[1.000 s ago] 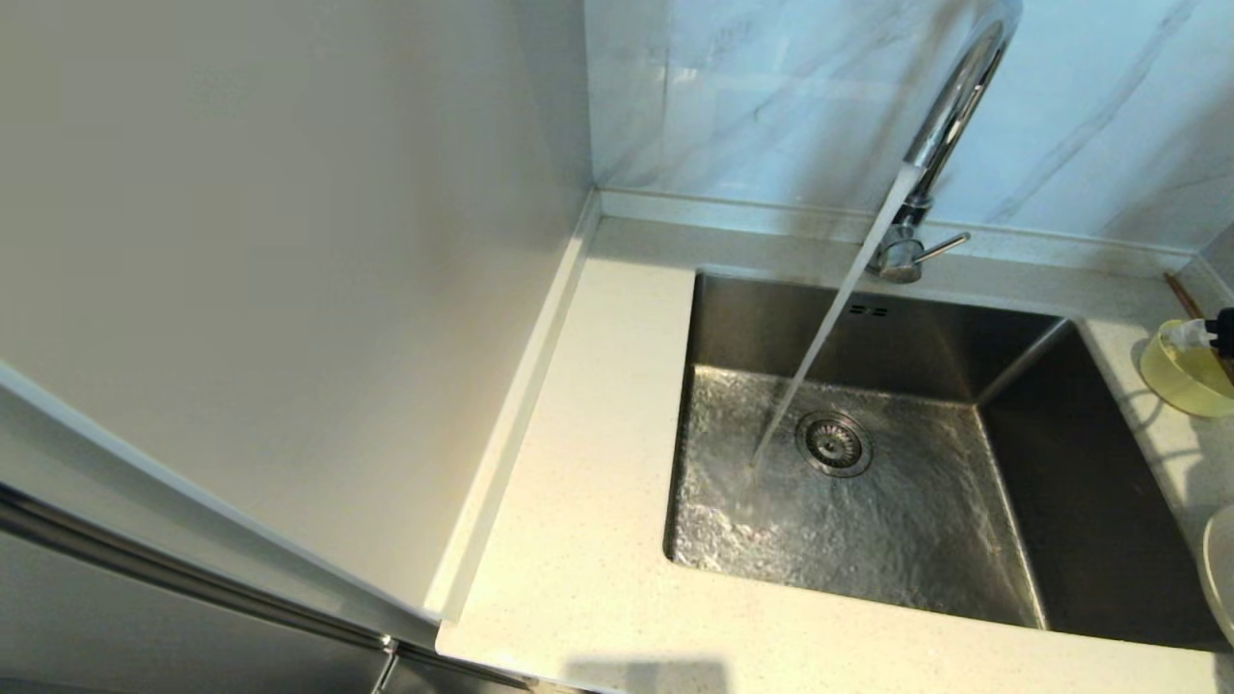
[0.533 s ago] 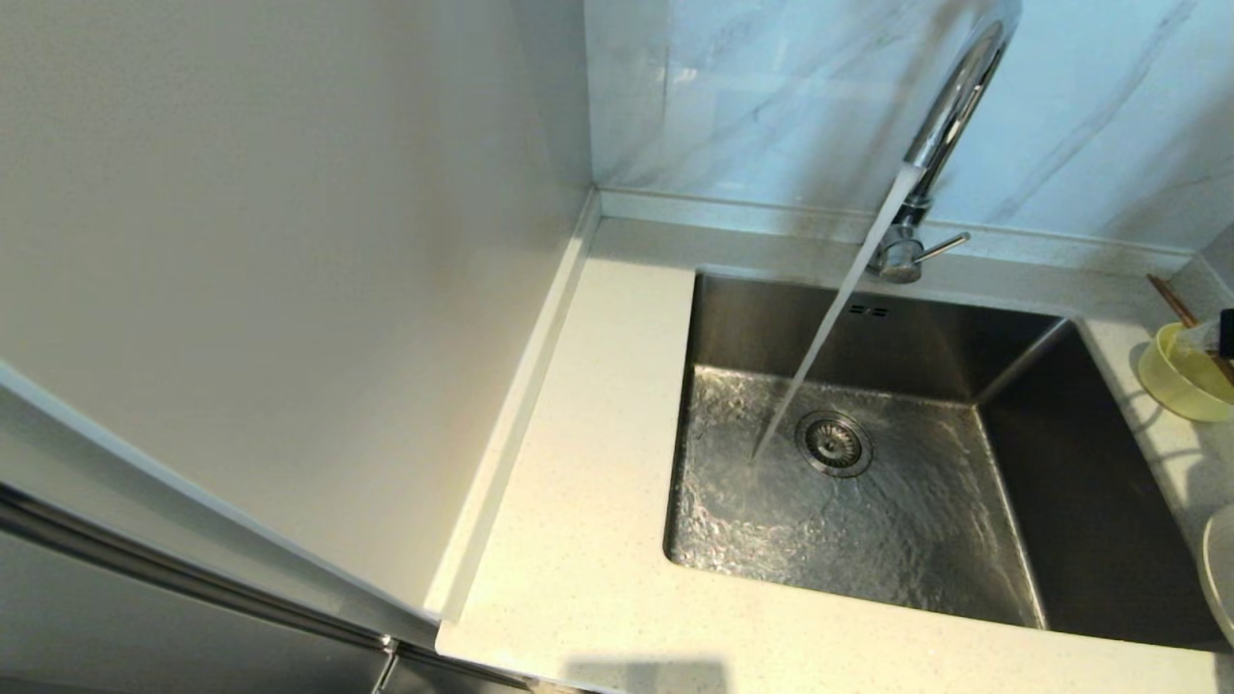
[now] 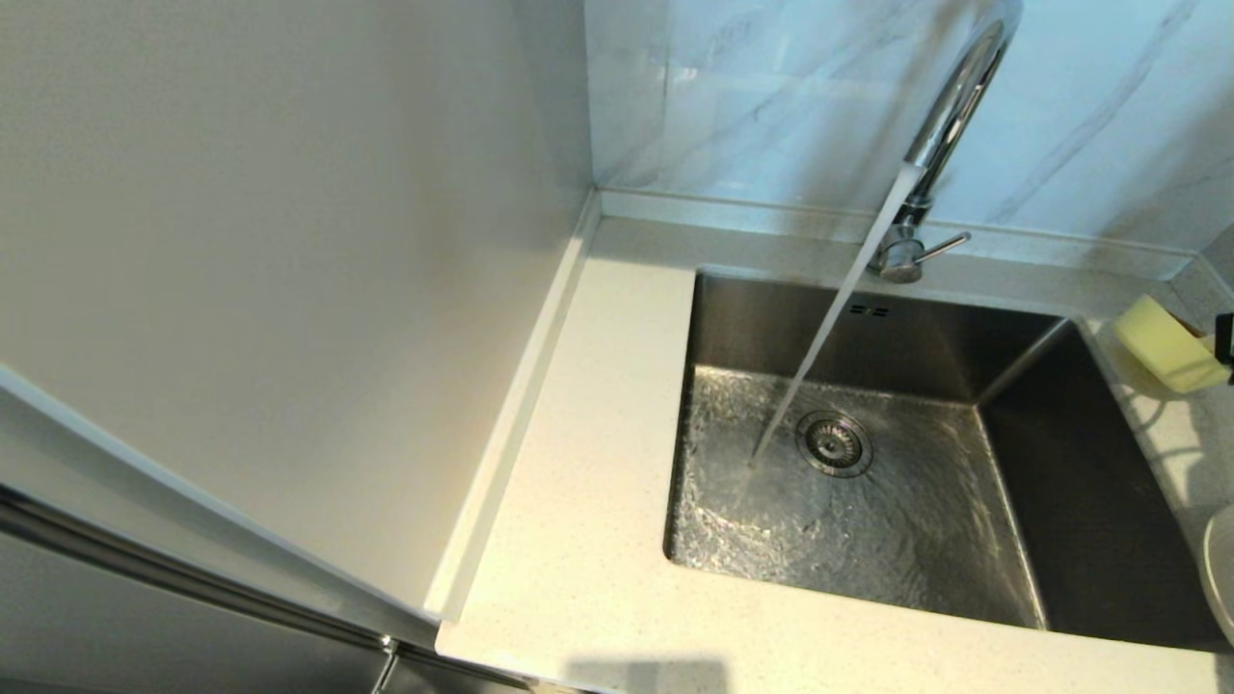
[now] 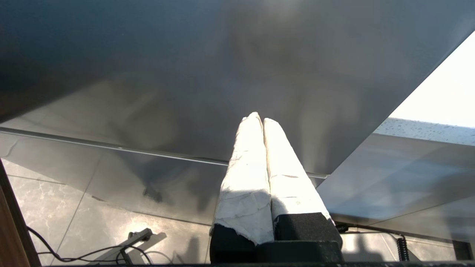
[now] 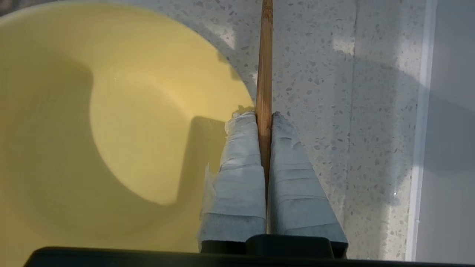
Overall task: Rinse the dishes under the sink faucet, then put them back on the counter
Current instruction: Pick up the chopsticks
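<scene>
Water runs from the chrome faucet (image 3: 950, 106) into the steel sink (image 3: 1089, 482), landing left of the drain. On the counter (image 3: 578, 540) right of the sink, the pale-yellow bowl (image 3: 1162, 355) is tipped on its side, its outside facing me. In the right wrist view my right gripper (image 5: 264, 116) is shut on the brown chopsticks (image 5: 265, 55), right beside the bowl's (image 5: 111, 129) rim. Only a sliver of the white plate (image 3: 1220, 578) shows at the right edge. My left gripper (image 4: 258, 118) is parked higher than the counter, shut and empty.
A tall pale cabinet side (image 3: 289, 289) walls off the counter's left. The veined marble backsplash (image 3: 771, 87) rises behind the faucet. A steel appliance front (image 4: 185, 74) fills the left wrist view, with floor tiles and cables below it.
The bowl has tipped from upright onto its side and shifted a little toward the sink. The chopstick ends above it no longer show in the head view. Water keeps running.
</scene>
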`<state>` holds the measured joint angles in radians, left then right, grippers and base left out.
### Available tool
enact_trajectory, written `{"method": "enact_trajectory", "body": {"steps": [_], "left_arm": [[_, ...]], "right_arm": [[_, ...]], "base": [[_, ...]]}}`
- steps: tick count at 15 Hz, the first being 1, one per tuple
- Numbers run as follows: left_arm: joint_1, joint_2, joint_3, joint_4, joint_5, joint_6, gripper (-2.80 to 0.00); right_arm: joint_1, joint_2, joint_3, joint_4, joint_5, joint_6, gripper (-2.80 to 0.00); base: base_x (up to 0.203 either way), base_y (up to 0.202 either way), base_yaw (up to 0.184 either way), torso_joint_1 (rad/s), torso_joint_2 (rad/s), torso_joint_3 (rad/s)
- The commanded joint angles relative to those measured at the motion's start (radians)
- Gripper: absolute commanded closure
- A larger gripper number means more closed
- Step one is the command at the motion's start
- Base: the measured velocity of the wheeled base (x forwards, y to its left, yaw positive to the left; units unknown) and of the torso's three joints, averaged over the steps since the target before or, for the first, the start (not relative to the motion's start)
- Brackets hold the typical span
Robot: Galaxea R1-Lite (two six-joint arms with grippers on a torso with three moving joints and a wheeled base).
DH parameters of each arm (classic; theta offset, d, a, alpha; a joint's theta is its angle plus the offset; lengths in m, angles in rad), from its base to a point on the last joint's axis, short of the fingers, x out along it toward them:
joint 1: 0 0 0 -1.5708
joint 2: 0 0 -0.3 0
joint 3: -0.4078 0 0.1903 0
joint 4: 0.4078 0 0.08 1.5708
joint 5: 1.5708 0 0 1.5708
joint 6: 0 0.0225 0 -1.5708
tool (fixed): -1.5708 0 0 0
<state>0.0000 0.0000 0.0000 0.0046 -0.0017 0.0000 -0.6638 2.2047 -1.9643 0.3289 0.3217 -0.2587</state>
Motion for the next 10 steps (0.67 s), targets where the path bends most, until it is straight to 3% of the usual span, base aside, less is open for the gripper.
{"method": "enact_trajectory", "body": {"steps": [1, 10], "left_arm": [[0.0, 0.0, 0.0, 0.0, 0.0, 0.0, 0.0], [0.0, 0.0, 0.0, 0.0, 0.0, 0.0, 0.0]], "right_arm": [[0.0, 0.0, -0.001, -0.001, 0.002, -0.002, 0.0], [0.008, -0.02, -0.001, -0.039, -0.033, 0.002, 0.0]], "base": [[0.0, 0.0, 0.0, 0.0, 0.0, 0.0], [0.0, 0.0, 0.0, 0.0, 0.0, 0.0]]}}
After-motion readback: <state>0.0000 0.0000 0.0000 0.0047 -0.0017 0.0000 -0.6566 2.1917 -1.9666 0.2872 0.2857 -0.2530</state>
